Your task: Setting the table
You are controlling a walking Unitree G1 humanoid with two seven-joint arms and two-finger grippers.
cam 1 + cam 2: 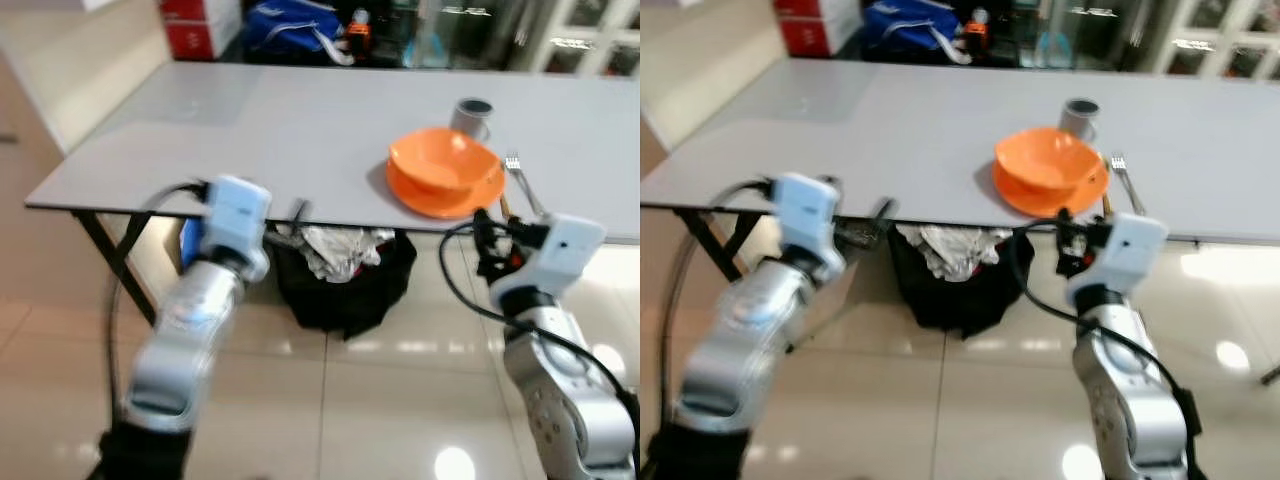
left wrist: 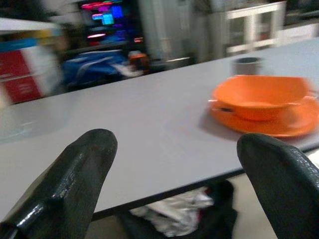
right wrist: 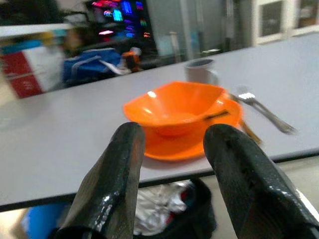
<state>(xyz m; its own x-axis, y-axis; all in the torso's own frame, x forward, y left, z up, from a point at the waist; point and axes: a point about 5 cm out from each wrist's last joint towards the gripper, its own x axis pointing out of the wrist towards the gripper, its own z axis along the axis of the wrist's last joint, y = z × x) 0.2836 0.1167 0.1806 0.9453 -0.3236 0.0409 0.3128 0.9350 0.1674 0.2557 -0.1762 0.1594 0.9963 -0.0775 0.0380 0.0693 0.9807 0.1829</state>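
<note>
Grey table [image 1: 250, 130] stretches ahead of both grippers, bearing an orange bowl [image 1: 443, 158] nested on an orange plate [image 1: 445, 195] — straight beyond the right gripper [image 3: 174, 144], whose fingers are parted and empty. A fork [image 1: 520, 178] lies beside the plate, a grey mug [image 1: 471, 117] behind. The left gripper [image 2: 174, 164] is wide open, empty — a black bag [image 1: 345, 275] sits under the table edge.

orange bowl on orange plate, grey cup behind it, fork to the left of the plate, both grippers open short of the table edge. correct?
One slip: the fork lies to the right of the orange plate, as the left eye view shows. The rest holds: orange bowl on the plate, grey cup behind, left gripper and right gripper open short of the table edge.
</note>
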